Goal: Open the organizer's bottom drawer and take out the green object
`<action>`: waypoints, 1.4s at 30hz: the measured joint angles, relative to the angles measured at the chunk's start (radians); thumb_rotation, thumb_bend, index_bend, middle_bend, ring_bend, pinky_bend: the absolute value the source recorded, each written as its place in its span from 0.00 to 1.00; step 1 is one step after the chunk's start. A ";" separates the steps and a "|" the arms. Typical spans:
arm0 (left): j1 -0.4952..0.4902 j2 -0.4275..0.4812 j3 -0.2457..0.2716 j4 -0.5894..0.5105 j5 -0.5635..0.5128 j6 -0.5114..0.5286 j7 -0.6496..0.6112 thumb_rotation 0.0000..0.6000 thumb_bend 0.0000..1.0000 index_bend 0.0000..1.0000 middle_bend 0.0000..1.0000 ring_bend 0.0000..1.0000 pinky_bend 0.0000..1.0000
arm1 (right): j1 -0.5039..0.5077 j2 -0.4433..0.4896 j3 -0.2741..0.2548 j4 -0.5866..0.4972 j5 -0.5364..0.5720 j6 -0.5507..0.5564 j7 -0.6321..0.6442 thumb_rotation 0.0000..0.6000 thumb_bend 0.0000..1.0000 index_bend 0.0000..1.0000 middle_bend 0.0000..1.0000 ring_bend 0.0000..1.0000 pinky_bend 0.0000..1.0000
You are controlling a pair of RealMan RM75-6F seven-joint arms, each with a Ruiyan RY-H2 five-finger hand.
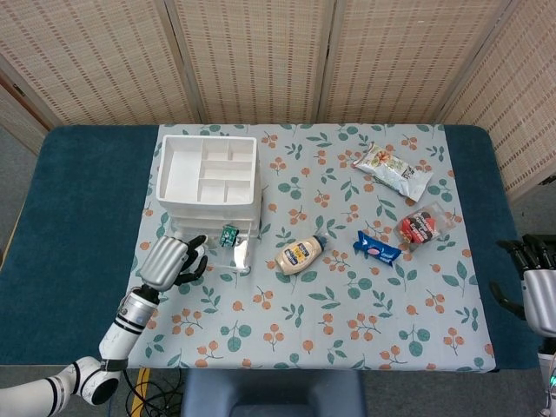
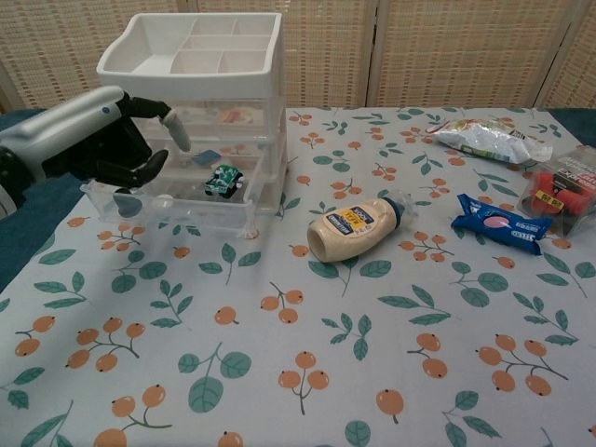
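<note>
I am holding my left hand (image 2: 102, 144) with fingers loosely curled around nothing over the pulled-out bottom drawer (image 2: 177, 207) of the organizer (image 2: 191, 102) at the frame's upper left, where the green object (image 2: 221, 179) is lying inside, right of my fingers.

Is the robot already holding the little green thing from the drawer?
No, the green object lies in the open bottom drawer, apart from the left hand.
</note>
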State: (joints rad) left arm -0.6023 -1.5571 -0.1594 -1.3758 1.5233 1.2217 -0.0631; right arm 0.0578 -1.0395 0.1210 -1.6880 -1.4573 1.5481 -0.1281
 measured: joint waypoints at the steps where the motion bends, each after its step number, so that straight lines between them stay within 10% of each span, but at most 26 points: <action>1: -0.011 0.007 -0.001 0.009 0.011 -0.007 -0.007 1.00 0.52 0.44 0.95 1.00 1.00 | -0.001 0.000 -0.001 -0.001 0.000 0.000 0.000 1.00 0.29 0.20 0.27 0.16 0.25; 28: -0.224 0.079 0.078 0.276 0.185 -0.130 -0.112 1.00 0.42 0.44 0.96 1.00 1.00 | -0.006 0.001 -0.003 -0.008 0.001 0.006 -0.009 1.00 0.29 0.20 0.27 0.16 0.25; 42: -0.271 0.192 0.089 0.083 0.053 -0.338 -0.100 1.00 0.75 0.32 0.98 1.00 1.00 | -0.008 0.000 -0.003 -0.016 0.001 0.006 -0.017 1.00 0.29 0.20 0.27 0.16 0.25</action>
State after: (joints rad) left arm -0.8734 -1.3647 -0.0701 -1.2925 1.5760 0.8834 -0.1630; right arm 0.0497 -1.0399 0.1177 -1.7044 -1.4560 1.5545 -0.1450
